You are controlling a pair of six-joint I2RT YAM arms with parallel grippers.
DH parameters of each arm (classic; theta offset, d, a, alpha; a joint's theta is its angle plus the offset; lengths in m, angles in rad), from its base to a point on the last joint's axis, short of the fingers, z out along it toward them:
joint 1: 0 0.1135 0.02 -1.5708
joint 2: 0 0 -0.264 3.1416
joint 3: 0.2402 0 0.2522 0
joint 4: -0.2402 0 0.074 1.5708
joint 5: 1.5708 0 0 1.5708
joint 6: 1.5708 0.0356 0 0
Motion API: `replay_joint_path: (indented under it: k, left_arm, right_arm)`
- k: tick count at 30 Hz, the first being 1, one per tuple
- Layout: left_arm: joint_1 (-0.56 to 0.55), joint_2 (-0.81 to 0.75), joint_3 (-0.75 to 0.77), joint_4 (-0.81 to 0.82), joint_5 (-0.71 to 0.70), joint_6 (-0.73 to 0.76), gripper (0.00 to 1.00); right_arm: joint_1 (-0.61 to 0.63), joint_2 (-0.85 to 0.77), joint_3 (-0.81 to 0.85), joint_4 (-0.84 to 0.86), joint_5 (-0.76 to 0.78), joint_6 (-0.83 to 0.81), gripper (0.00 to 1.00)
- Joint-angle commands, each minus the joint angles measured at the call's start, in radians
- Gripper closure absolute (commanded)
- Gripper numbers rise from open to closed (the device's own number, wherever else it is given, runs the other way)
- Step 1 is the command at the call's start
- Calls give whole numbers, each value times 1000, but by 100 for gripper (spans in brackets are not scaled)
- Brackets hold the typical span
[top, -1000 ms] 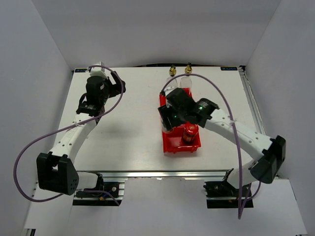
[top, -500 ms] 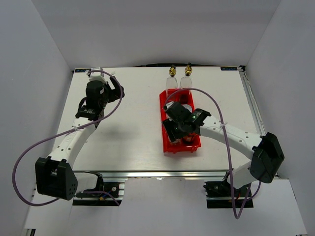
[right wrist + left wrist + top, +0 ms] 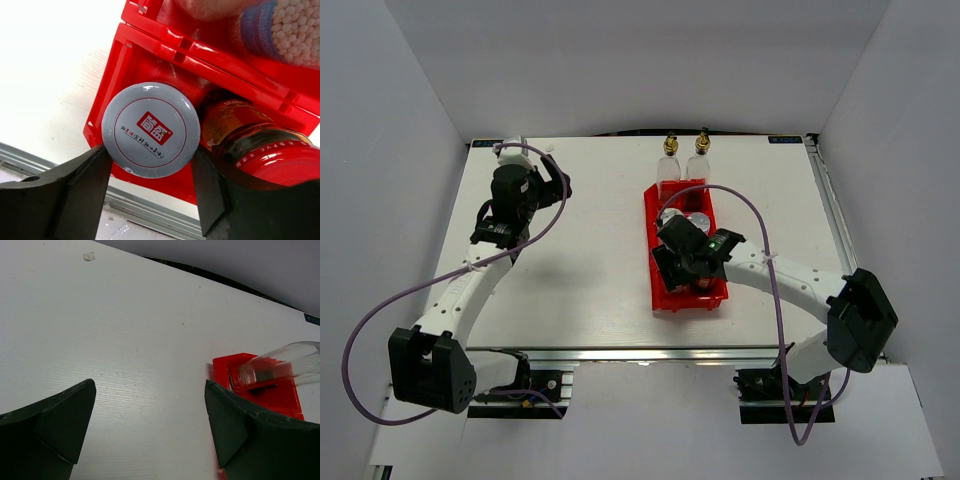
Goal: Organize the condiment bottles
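Note:
A red tray (image 3: 651,250) stands right of the table's middle. My right gripper (image 3: 672,268) is down in its near left corner. In the right wrist view its fingers are around the pale jar by its white, red-marked lid (image 3: 151,130). The dark brown jar with the red cap (image 3: 270,155) stands right beside it in the tray. A pale bottle of white grains (image 3: 285,30) lies further in. Two pale bottles (image 3: 669,165) (image 3: 699,163) stand at the tray's far end. My left gripper (image 3: 545,165) (image 3: 150,390) is open and empty above the table's far left.
A clear bottle (image 3: 280,367) and the tray's far corner (image 3: 222,365) show in the left wrist view. The table's metal front rail (image 3: 145,220) lies just beyond the tray's near edge. Grey walls enclose the table on three sides.
My right gripper has moved toward the near end of the tray and lower, now covering most of the red-capped jar from above. My left arm has barely shifted.

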Motion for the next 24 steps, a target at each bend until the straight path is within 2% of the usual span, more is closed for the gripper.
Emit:
replay_joint_path:
  k: [1, 3, 4, 11, 18, 20, 21, 23, 24]
  left_arm:
    - [5, -33, -6, -6, -2, -8, 2]
    - [5, -32, -3, -8, -2, -9, 2]
    - [5, -32, -3, -8, -2, -11, 2]
    - [4, -23, 3, -8, -10, -17, 2]
    - [5, -30, 30, -29, -21, -18, 2]
    - [4, -35, 40, -43, -41, -18, 2]
    - [5, -39, 44, -44, -51, -21, 2]
    - [5, -41, 49, -51, -79, -20, 2]
    - [5, -39, 52, -54, -90, -20, 2]
  right_arm:
    - [-2, -42, 9, 76, 33, 22, 33]
    - [-1, -48, 11, 72, 28, 28, 30]
    - [-2, -56, 12, 64, 29, 30, 24]
    - [-2, -102, 4, 65, -9, 35, 22]
    - [-1, -153, 118, 69, -109, -51, 21]
    - [-4, -183, 161, 58, 14, -50, 17]
    - [-13, -202, 170, 43, 136, -50, 11]
    - [-62, -222, 188, 27, 190, -45, 11]
    - [-156, -232, 186, 16, 186, -38, 11]
